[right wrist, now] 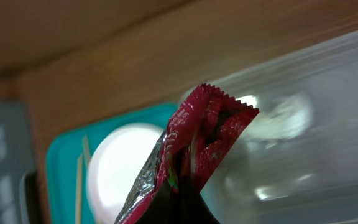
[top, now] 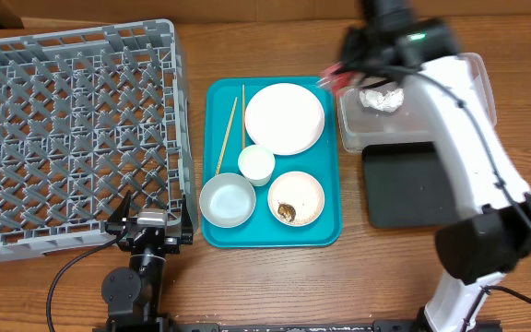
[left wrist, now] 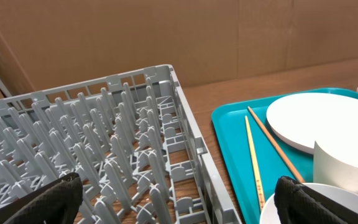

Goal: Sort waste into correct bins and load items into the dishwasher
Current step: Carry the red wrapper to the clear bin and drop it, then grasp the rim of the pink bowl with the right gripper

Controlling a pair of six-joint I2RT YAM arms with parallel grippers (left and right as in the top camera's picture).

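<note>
My right gripper [right wrist: 185, 208] is shut on a red foil wrapper [right wrist: 199, 140] with a silver inside. In the overhead view it [top: 337, 76] hangs over the left rim of the clear tub [top: 459, 83]. A crumpled silvery-white piece [top: 381, 97] lies in the tub. The black tray [top: 404, 184] lies in front of the tub. The large plate [top: 284, 118], cup [top: 256, 164], bowl [top: 227, 200], two chopsticks [top: 226, 136] and small plate [top: 307, 189] with a brown lump [top: 287, 212] sit on the teal tray [top: 330, 166]. My left gripper [top: 152, 221] is open and empty at the front right corner of the grey rack [top: 72, 138].
The left wrist view shows the rack [left wrist: 104, 143], the teal tray [left wrist: 229, 130], the chopsticks [left wrist: 253, 162], the large plate [left wrist: 322, 121] and the cup [left wrist: 347, 171] beyond my open fingers [left wrist: 179, 205]. A cardboard wall stands behind the table.
</note>
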